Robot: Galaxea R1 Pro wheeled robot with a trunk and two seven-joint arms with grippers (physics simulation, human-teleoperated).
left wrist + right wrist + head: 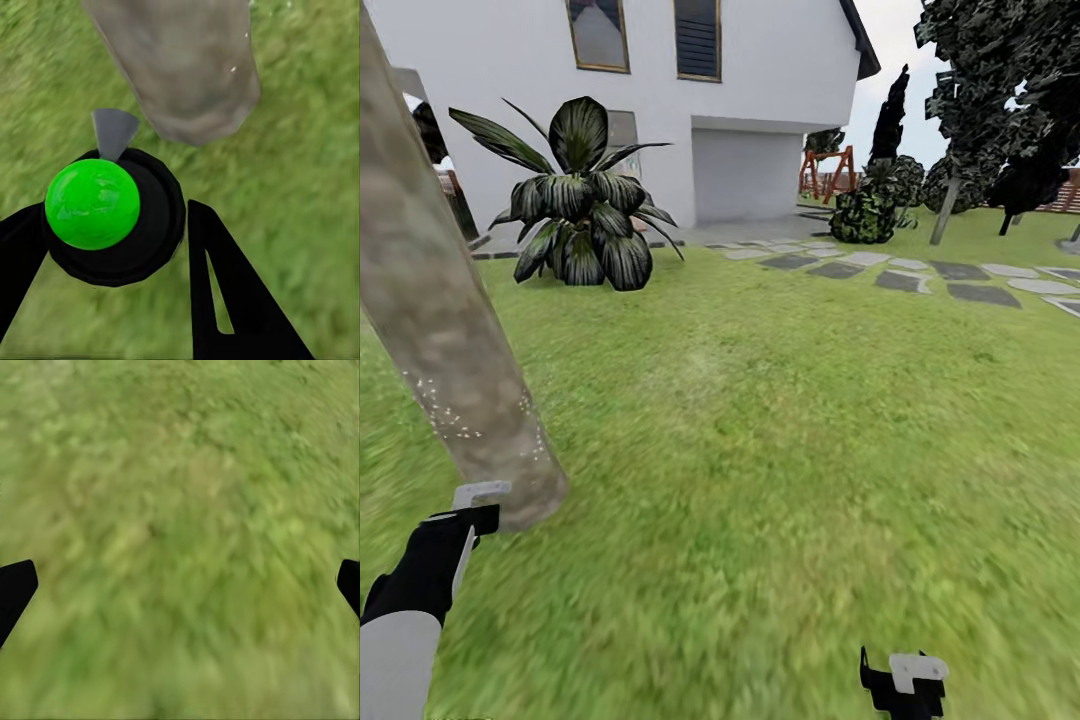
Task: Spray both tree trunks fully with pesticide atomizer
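Head view: left gripper point(472, 510) low at the lawn's near edge, black fingers with a pale grey bracket, arm sleeve white below. Directly ahead of it, nearly touching, the tree trunk point(435, 300): a smooth round column, mottled grey-brown, leaning away from the gripper toward the upper left. Fine white specks of pesticide point(455, 420) dot the bark just above the gripper.

Left wrist view: the left gripper point(112, 247) is clenched around the pesticide atomizer point(112, 217), a round black body with a glossy bright-green dome on top and a small grey wedge-shaped nozzle pointing at the trunk point(187, 67). Black fingers point(232, 300) flank the body on both sides. The trunk base meets blurred grass just beyond the nozzle.

Right gripper point(905, 685): black, with a pale bracket, well off to the side of the left one, over bare grass point(780, 450). Right wrist view: two black fingertips point(15, 589) spread wide apart at the frame edges, nothing between them, soft mottled green turf below.

Far beyond: broad-leaved dark plant point(580, 200), white house point(760, 90), grey stepping stones point(900, 275).
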